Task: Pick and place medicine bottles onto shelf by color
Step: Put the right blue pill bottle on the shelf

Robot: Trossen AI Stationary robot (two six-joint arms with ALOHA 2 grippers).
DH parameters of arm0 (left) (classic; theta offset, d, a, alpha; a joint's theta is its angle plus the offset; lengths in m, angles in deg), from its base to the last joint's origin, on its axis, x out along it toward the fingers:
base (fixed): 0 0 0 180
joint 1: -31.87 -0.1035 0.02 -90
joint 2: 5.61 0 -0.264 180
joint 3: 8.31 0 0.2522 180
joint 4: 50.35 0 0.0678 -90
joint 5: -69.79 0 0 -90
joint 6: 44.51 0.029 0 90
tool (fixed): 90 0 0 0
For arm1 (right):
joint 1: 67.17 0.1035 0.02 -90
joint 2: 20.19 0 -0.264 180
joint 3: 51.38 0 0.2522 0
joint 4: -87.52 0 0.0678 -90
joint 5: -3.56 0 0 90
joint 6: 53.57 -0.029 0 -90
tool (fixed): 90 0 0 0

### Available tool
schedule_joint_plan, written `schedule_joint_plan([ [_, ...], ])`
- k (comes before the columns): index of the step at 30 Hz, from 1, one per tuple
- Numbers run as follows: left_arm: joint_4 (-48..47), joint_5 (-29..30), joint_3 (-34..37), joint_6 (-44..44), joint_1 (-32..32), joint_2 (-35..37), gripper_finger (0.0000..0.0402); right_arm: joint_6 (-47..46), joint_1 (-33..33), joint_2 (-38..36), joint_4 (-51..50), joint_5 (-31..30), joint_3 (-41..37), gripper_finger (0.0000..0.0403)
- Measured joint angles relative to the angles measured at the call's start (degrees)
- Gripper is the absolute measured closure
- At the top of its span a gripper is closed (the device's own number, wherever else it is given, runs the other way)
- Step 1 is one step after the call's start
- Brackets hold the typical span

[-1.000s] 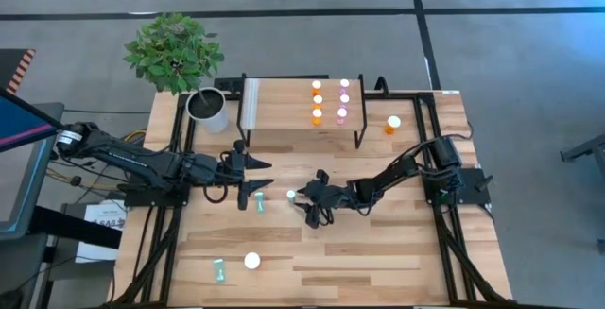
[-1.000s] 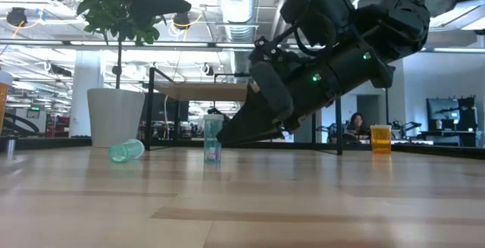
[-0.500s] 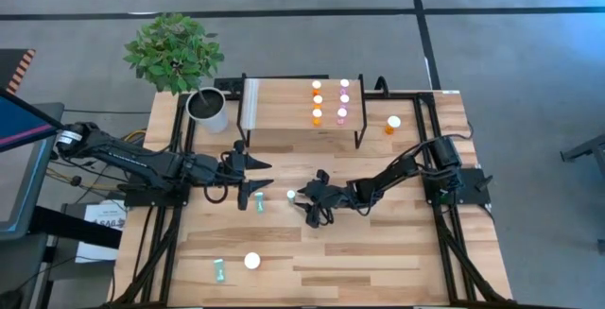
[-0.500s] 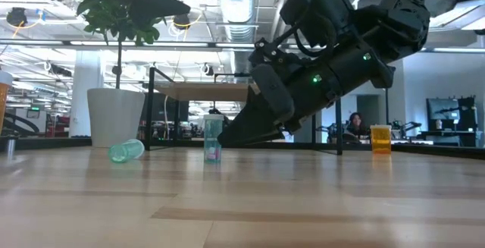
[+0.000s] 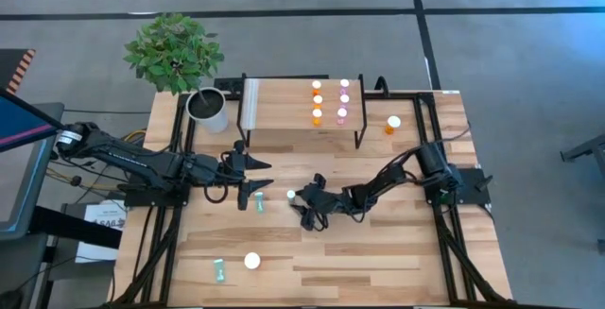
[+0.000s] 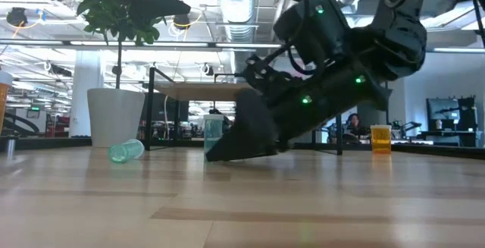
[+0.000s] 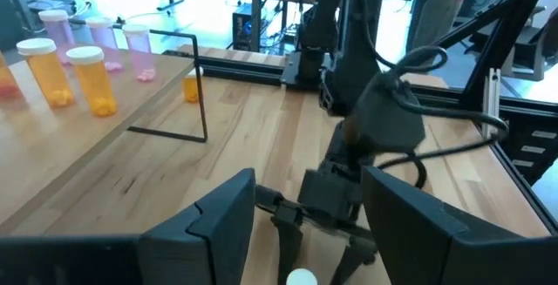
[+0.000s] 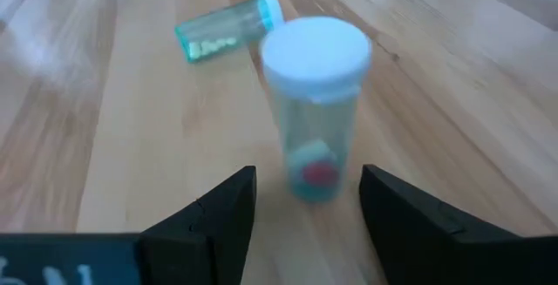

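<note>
An upright teal medicine bottle [image 8: 314,119] with a white cap [image 5: 291,196] stands on the tabletop. My right gripper [image 8: 305,206] is open and low over the wood, with one fingertip on either side of the bottle's base and apart from it. A second teal bottle [image 8: 228,28] lies on its side just beyond it. The shelf [image 5: 284,106] at the far side carries orange bottles [image 5: 317,101] and pink bottles [image 5: 344,99], all upright. My left gripper [image 7: 305,233] is open, holds nothing, and hangs above the table left of the standing bottle.
A white plant pot [image 5: 208,109] stands left of the shelf. One orange bottle [image 5: 392,123] stands on the table right of the shelf. Near the front edge lie a teal bottle [image 5: 219,271] and a white-capped bottle [image 5: 252,261]. Bare wood lies right of these.
My right gripper has sunk toward the tabletop and come slightly closer to the standing teal bottle, staying open. The bottle has kept its place.
</note>
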Motion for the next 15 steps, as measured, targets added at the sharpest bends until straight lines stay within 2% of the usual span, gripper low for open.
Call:
schedule_joint_plan([
  [10, -0.1, -0.4, 0.0, -0.2, 0.0, 0.0, 0.0205, 0.7, -0.5, 1.7, -0.4, 1.3, 2.6, 0.0177],
  [15, 0.0, -0.4, 0.0, -0.2, 0.0, 0.0, 0.0205, 0.7, -0.5, 1.8, -0.7, 1.5, 2.6, 0.0203],
])
